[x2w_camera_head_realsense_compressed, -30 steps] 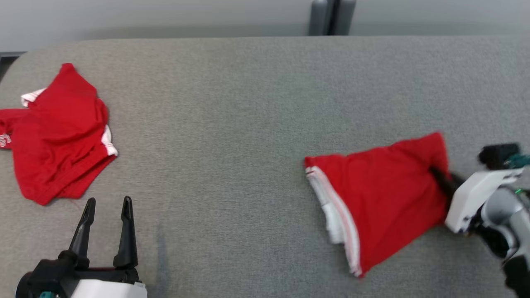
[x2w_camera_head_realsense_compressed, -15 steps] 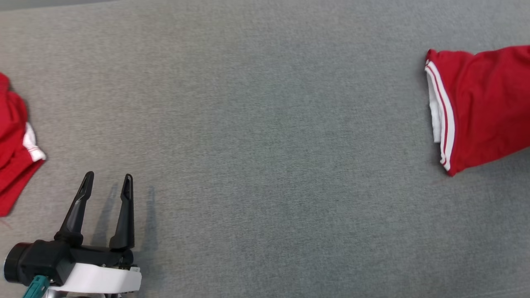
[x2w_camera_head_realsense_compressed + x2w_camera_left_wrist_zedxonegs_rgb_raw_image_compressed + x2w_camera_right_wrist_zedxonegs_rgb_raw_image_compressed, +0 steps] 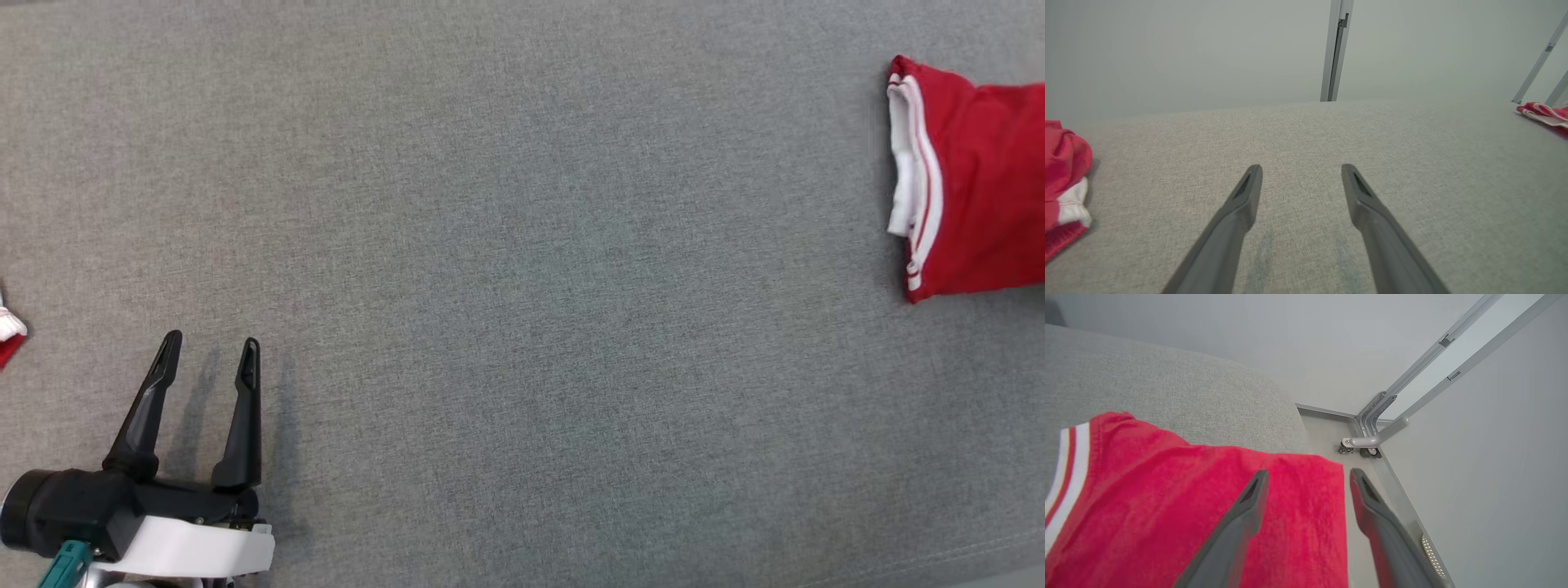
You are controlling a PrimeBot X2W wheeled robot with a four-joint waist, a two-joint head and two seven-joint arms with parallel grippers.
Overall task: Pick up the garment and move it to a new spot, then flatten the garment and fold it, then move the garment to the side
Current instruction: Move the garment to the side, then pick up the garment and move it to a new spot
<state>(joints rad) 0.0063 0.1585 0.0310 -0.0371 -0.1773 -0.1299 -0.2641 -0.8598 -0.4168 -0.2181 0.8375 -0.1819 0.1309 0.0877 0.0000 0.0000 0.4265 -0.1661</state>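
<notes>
Currently left gripper [image 3: 211,343] and right gripper [image 3: 1308,473] are spread. Garment [image 3: 1167,498], apparently folded, lies at the grey fabric surface [image 3: 1167,388] corner near pale wall [image 3: 1331,335].

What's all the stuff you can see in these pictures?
Folded garment: one, red with white stripes, far right of the table.
Other garment: one, red and white, crumpled, far left of the table.
Table: one, grey fabric top, under both garments.
Metal rails: several, grey, beyond the table.
Left gripper: one, dark fingers, open, over bare table at lower left.
Right gripper: one, dark fingers, open, over the folded garment.
</notes>
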